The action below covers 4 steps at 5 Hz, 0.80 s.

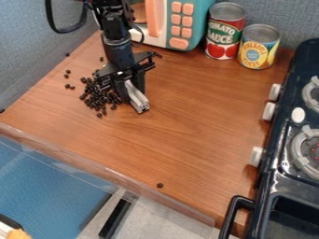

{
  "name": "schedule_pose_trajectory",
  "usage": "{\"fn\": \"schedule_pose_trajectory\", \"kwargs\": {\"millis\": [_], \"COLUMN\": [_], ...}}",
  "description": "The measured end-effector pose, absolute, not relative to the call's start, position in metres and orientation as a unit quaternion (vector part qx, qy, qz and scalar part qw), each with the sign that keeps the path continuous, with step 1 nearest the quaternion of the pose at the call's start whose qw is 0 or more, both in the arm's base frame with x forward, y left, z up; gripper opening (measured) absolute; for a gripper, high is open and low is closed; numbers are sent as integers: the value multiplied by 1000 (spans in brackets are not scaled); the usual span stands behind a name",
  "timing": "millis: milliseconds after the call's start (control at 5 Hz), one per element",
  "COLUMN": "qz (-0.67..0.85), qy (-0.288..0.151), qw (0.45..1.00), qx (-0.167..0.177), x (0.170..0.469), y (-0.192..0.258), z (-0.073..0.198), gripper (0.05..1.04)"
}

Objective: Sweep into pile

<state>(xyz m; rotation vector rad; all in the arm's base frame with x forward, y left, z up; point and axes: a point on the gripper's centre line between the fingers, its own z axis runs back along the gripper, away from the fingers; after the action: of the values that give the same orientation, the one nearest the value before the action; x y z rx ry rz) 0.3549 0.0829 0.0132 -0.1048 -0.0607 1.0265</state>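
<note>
Camera view: down onto the brown wood-grain desk [193, 121], with a black two-finger gripper [132, 93] over its upper left part. Pinching a short, light-grey, grooved metal bar [138, 101], slanted, with its lower end at or near the desk top; impossible to tell whether touching. Just to the left, a dense cluster of small, round, dark beads [96, 96], partly behind the gripper and spread out at its edges.

Probably well along, judging by so many gathered in one patch — but not finished. Left to bring in: a few loose beads [70, 87] just left of the cluster, a couple above those, others higher up towards the far edge, and a single stray bead [160, 185] well apart near the front edge, by the clear plastic rail [106, 170]. Likely to need a separate long pass for that one, with care not to push it off the desk.

Away from the work, at the back, a teal and peach toy microwave [181, 23], a red and green tin can [225, 32] and a yellow and blue tin can [259, 46]; on the right, a black toy stove [283, 163].
</note>
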Motion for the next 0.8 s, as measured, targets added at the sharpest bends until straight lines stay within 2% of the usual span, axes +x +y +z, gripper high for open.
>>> {"fn": "schedule_pose_trajectory", "kwargs": {"millis": [400, 600, 800], "qz": [461, 453, 441], "qy": [-45, -42, -14], "qw": [885, 890, 897], "qx": [-52, -24, 38], "x": [373, 379, 384], "y": [58, 48, 41], "z": [24, 18, 11], "gripper": [385, 385, 385]}}
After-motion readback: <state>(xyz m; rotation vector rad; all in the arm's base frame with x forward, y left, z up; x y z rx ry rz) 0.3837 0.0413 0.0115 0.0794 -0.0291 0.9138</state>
